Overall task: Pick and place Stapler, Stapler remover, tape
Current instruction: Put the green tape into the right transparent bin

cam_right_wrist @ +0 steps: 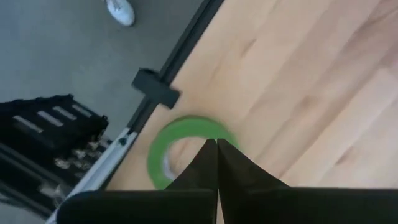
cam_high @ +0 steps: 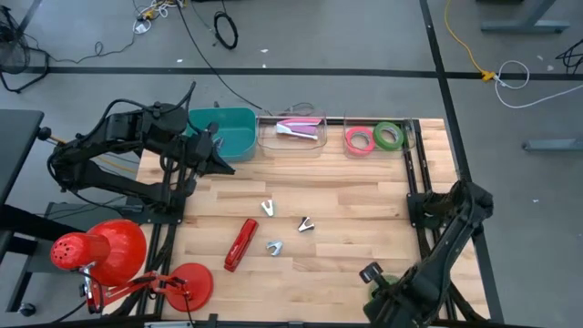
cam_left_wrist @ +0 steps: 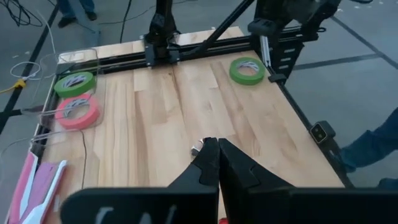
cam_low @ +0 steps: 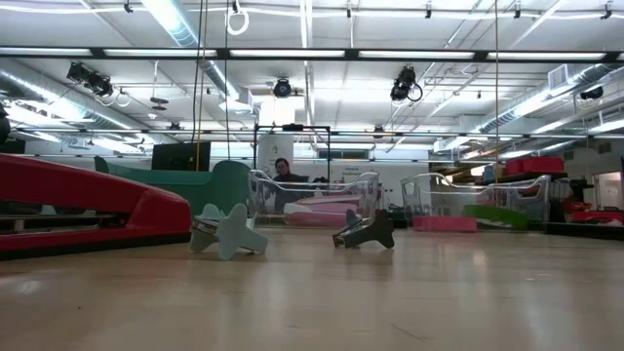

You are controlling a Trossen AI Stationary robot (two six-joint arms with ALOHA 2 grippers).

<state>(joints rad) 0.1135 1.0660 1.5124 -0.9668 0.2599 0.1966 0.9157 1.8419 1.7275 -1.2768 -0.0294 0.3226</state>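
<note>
- We see a red stapler lying flat on the wooden table, near the front left, its long body angled; in the low view it fills the left edge as a red wedge.
- Three small metal staple removers sit just beside it, spread apart from one another: one above, one to the right, one lower. Two of them show up close in the low view, claws splayed on the wood.
- Along the far edge stand three bins: a teal bin, a clear bin holding pink and white items, and a second clear bin at the right.
- Inside that right bin lie two flat ring-shaped rolls side by side, a red-pink tape and a green tape, each with an open centre.
- A third green tape roll lies flat on the table's near right corner, also visible from the left wrist.
- The left gripper hangs over the table's far left, beside the teal bin, fingers pressed together and holding nothing.
- The right gripper sits folded low at the near right corner, directly above the loose green roll, fingers likewise closed tight and empty.
</note>
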